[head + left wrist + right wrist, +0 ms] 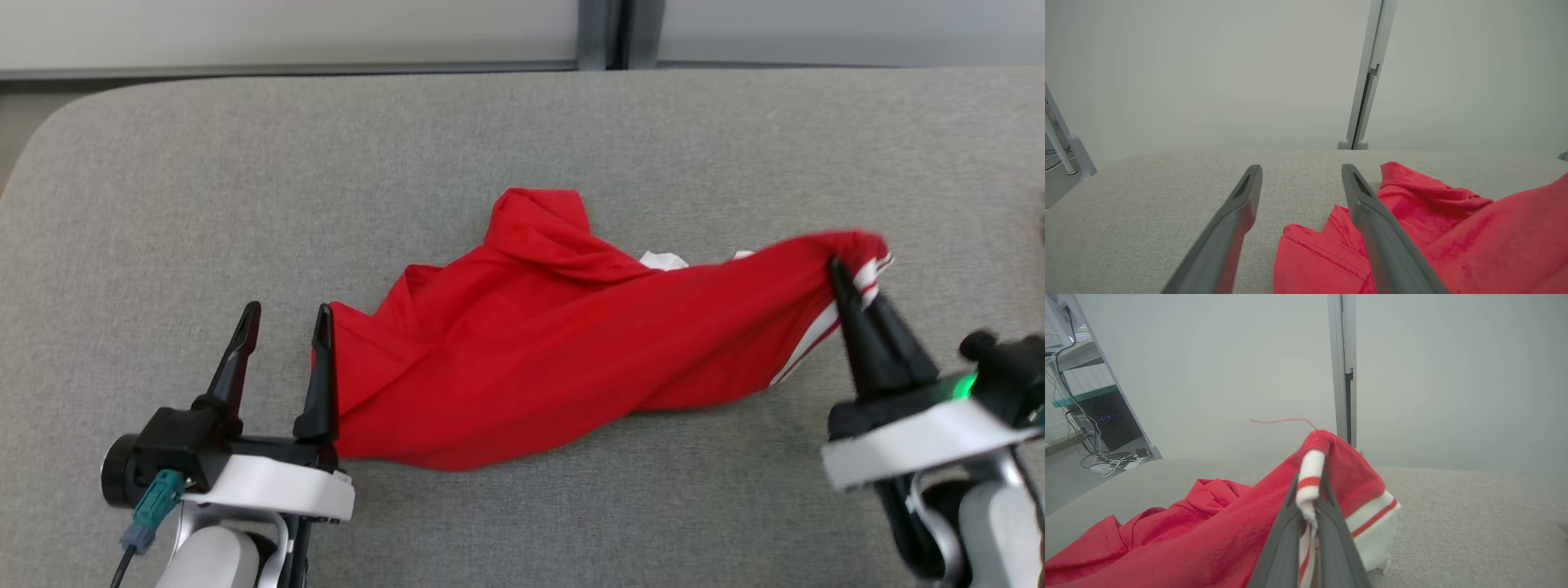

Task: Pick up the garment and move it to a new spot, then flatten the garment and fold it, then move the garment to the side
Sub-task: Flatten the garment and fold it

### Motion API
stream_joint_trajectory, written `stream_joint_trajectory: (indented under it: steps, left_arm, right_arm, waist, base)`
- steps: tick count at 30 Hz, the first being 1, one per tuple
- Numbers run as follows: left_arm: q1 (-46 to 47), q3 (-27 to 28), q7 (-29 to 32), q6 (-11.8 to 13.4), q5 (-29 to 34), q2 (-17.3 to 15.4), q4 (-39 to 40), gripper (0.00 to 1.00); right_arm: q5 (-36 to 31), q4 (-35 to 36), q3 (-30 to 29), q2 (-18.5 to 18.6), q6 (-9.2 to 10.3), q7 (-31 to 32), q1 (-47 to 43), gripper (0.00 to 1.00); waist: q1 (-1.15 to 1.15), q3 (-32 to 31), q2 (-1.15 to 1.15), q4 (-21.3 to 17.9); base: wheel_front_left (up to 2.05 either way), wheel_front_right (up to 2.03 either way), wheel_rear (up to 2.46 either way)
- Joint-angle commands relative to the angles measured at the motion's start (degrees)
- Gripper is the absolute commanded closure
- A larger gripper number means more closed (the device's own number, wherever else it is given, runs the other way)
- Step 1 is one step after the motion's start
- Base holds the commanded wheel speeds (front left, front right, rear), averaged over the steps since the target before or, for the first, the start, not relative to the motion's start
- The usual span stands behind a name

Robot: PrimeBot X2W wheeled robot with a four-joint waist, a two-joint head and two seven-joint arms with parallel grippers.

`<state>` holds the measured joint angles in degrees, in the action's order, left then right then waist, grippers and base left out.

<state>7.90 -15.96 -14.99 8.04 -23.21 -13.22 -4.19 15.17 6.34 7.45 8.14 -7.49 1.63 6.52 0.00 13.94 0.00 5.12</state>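
A red garment [571, 351] with a white-and-red striped trim lies crumpled across the middle of the grey table [522, 131]. My right gripper [837, 269] is shut on the garment's striped end and holds it lifted at the right; in the right wrist view the trim [1310, 477] is pinched between the fingers. My left gripper [286, 314] stands open at the garment's left edge, its right finger [1372, 212] above the red cloth [1453, 245], with nothing between the fingers.
The padded grey table has a rounded far-left corner [73, 114]. Behind it is a pale wall with a grey vertical post [604, 33]. A rack with cables and a dark box [1098, 416] stands off the table's left side.
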Motion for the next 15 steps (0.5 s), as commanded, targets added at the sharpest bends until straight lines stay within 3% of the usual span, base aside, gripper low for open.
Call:
stream_joint_trajectory:
  steps: [1,5,15]
  left_arm:
    - [1.5,-0.1,-0.2,-0.4,0.4,0.4,0.0,0.00]
    - [3.5,-0.2,-0.2,-1.3,0.9,1.5,-0.1,0.00]
    - [9.3,-0.6,-0.2,-5.5,3.4,5.9,-2.3,0.00]
  right_arm:
    - [0.5,-1.0,-0.8,0.9,0.00,0.4,2.9,1.00]
    - [1.5,-5.5,-2.3,2.9,0.01,1.2,11.1,1.00]
    - [5.1,-29.0,-3.0,8.1,0.00,-0.8,35.3,1.00]
  waist:
    - [0.00,1.6,0.00,1.3]
    - [0.00,4.7,0.00,3.4]
    - [0.00,11.5,0.00,8.4]
  base:
    - [0.00,0.00,0.00]
    - [0.00,0.00,0.00]
    - [0.00,0.00,0.00]
